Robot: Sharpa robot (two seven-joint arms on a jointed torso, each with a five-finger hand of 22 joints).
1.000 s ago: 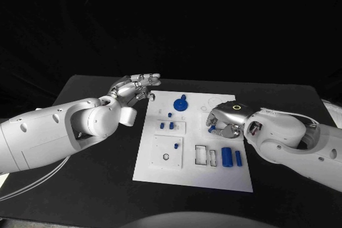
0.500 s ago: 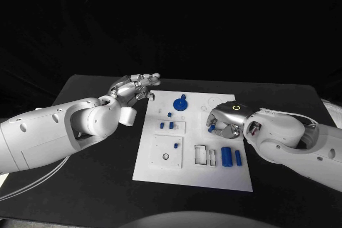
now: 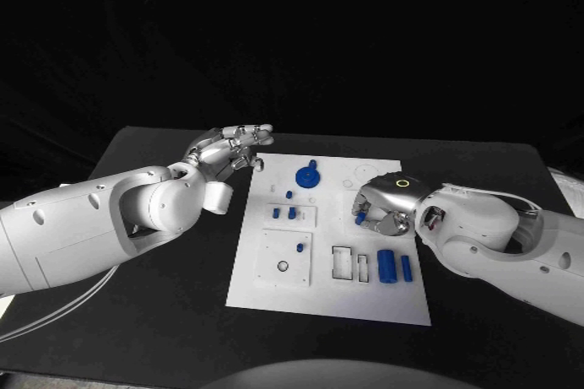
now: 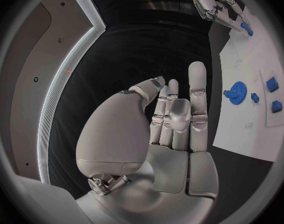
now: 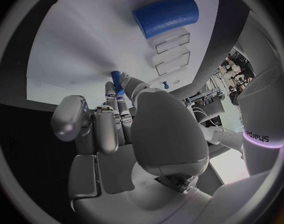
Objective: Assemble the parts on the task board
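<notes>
White task board (image 3: 328, 296) is lying in the middle of the black table (image 3: 159, 338), long side running from the near edge toward the far edge. Near the board's near right corner, a thick blue cylinder (image 3: 386, 267) and a thinner blue bar (image 3: 407, 269) are lying side by side, just right of two empty rectangular slots (image 3: 354, 265). A raised square plate with a small ring (image 3: 283, 267) on it is sitting toward the board's left edge. Further in, the right hand (image 3: 383, 210) is hovering over the board's right half, fingers curled together and pinching a small blue peg (image 5: 116, 79) at the fingertips, its tip well above the board surface. Two small blue pieces (image 3: 285, 213) are standing on a raised rectangular plate near the left edge, another small one (image 3: 289, 195) just beyond. A blue gear (image 3: 309, 178) is sitting near the far edge. Left hand (image 3: 231, 150) is hanging off the board's far left corner, fingers extended loosely, holding nothing.
</notes>
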